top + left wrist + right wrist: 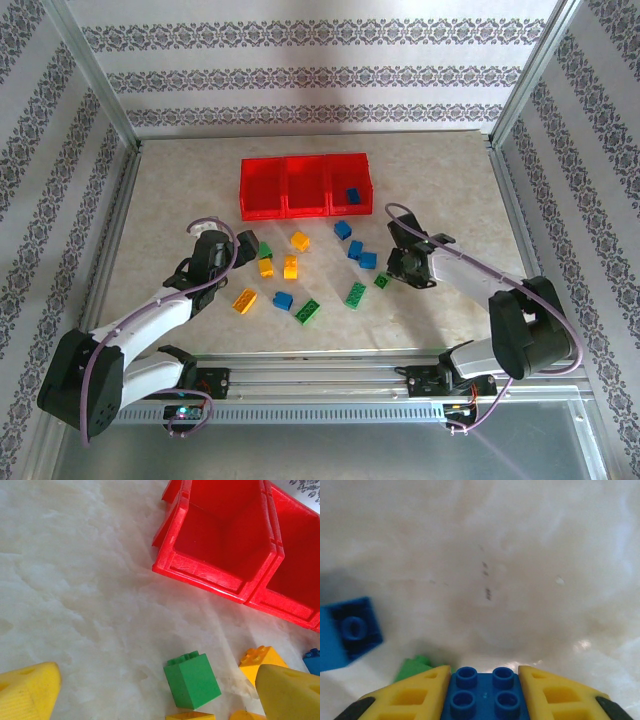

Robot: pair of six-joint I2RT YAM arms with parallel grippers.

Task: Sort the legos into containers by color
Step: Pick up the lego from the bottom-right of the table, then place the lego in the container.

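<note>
Picking-up step, by the look of it. Clamped in the right pincer (482, 674): a blue four-stud brick (485, 702), squeezed between two yellow fingers (415, 700). Hard to tell whether lifted off the table (520, 555) or not. Close by on the left, a loose blue brick (350, 630) and a bit of a green brick (415, 666).

Next, most likely: lift up, carry far and a little left to the red bins (285, 213), then let go over the right bin (366, 178), already home to one blue brick (352, 195). Needs height first, to pass over the three blue bricks (355, 249) on the way and over the near red wall. Needs a steady squeeze too, with such a small brick.

Left pincer (247, 243) spread wide and holding nothing, hanging over a green cube brick (192, 680), near the left bin (210, 575). A yellow brick (260, 657) just beside the green one.

Plenty of bare table at the far left and to the right of the bins. Tight in the middle, with bricks lying close together. Metal rails (115, 230) along the table sides, well apart from both pincers.
</note>
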